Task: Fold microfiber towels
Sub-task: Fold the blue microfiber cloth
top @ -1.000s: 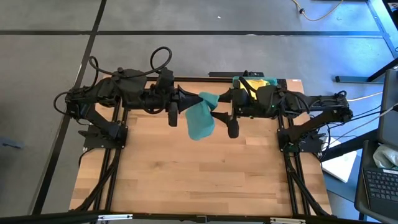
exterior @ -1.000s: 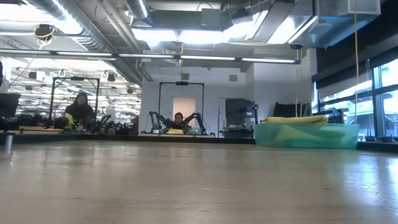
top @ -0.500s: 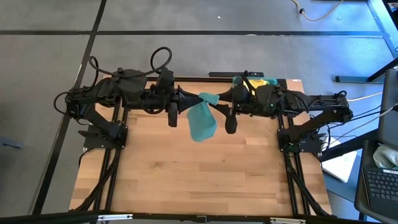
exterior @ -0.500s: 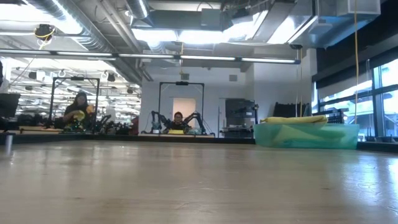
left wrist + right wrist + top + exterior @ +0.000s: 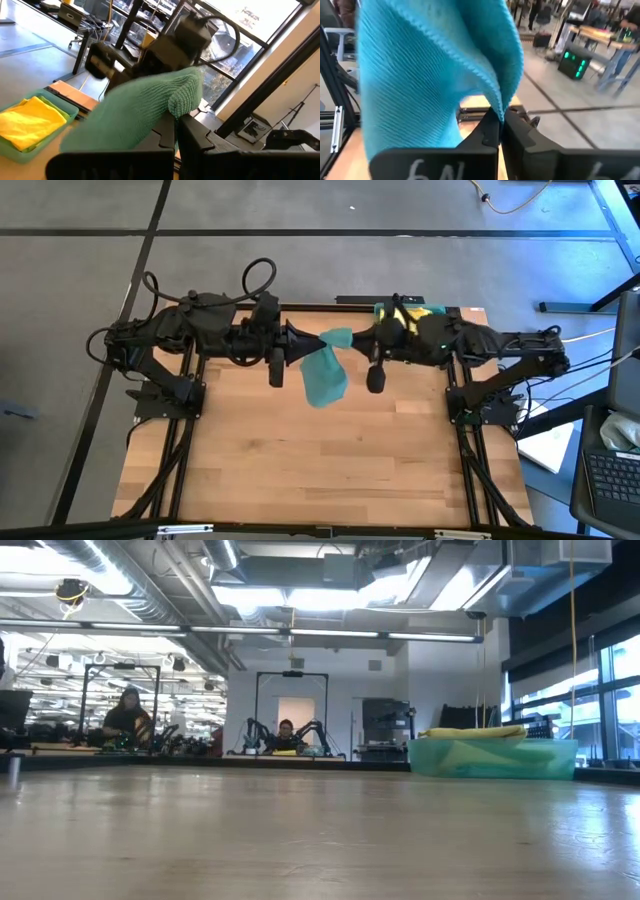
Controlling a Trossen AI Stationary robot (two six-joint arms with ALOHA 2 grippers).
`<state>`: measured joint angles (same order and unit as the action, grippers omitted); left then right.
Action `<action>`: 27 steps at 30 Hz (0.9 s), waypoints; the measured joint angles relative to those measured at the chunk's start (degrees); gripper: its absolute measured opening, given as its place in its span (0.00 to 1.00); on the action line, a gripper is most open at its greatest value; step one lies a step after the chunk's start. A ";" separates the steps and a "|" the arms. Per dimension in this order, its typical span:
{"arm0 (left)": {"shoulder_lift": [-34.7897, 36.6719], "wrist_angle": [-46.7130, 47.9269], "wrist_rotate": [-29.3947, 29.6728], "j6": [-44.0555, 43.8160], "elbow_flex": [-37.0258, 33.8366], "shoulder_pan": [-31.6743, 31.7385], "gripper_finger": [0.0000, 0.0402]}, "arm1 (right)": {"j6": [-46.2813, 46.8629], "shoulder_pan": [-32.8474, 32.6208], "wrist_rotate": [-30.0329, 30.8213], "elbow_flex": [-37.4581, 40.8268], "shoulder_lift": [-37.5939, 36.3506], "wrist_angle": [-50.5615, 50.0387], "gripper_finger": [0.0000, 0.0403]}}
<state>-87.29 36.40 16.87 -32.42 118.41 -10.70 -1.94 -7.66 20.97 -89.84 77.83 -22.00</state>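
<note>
The teal towel I'm looking at is soft knitted cloth with fine ribbed rows, matt. The table is pale wood planks with a light sheen. The tray looks like translucent teal plastic, and the yellow towel in it is matt cloth.

Wooden table, teal tray of yellow towels at far right corner

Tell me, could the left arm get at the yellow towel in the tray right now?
Probably not. The left gripper is shut on the teal towel, held in the air with the right gripper. The yellow towel in the tray lies beyond the right arm.
</note>
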 joint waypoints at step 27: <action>-0.02 8.39 0.95 4.11 -0.04 -0.57 0.06 | -7.31 0.28 -2.04 -9.12 -5.97 -22.18 0.00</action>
<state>-87.31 44.80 17.81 -28.32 118.37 -11.27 -9.26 -7.38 18.92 -98.97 71.85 -44.18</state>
